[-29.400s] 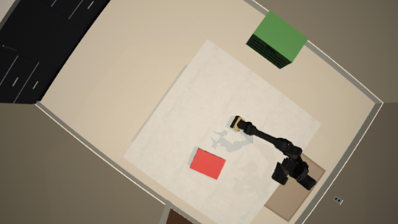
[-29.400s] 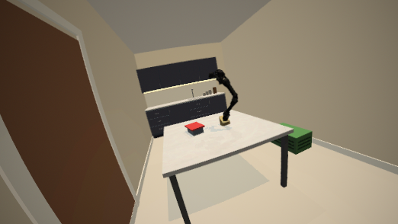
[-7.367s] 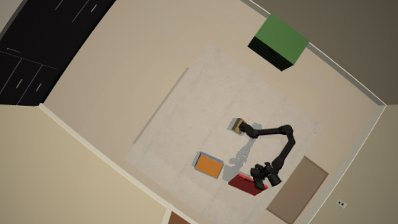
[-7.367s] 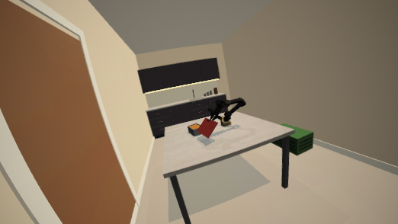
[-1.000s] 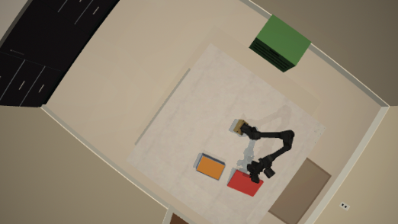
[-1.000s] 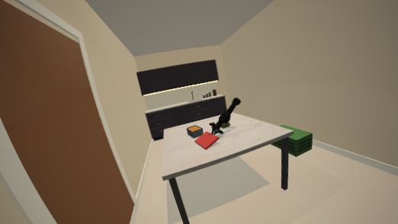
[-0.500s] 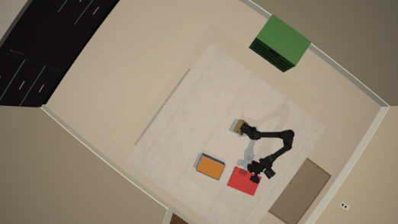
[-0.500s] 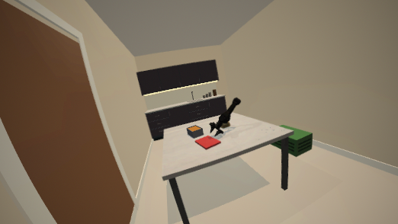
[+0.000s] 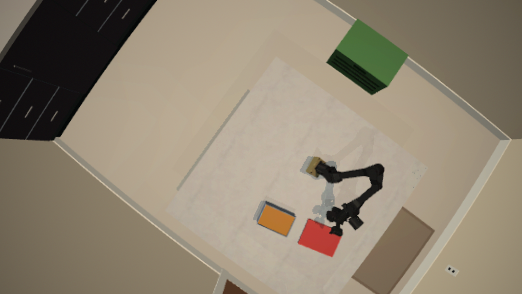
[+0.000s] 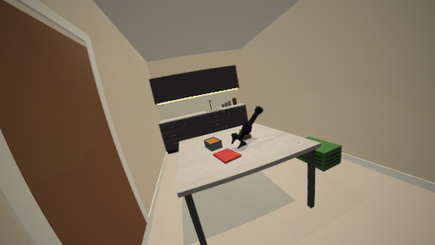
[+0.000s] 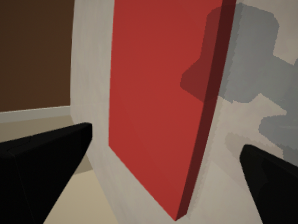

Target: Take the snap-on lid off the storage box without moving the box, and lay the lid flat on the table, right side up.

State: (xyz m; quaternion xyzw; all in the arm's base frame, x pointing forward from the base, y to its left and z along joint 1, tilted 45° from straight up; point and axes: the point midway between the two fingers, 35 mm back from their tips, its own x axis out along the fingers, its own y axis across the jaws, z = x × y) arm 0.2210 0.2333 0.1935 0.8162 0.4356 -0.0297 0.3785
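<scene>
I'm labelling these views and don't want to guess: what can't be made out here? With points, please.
- Underside of the red lid (image 9: 319, 239) (image 10: 227, 155) (image 11: 155, 90): face down in every view.
- Lid's far end: cut off by the wrist picture's top edge.
- Storage box (image 9: 276, 219) (image 10: 213, 145) contents beyond their orange colour: too small in top and exterior.

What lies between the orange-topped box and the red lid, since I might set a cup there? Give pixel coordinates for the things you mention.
Only bare tabletop (image 9: 215, 165) separates the box (image 9: 276, 219) from the lid (image 9: 317, 239), seen in the top view.
</scene>
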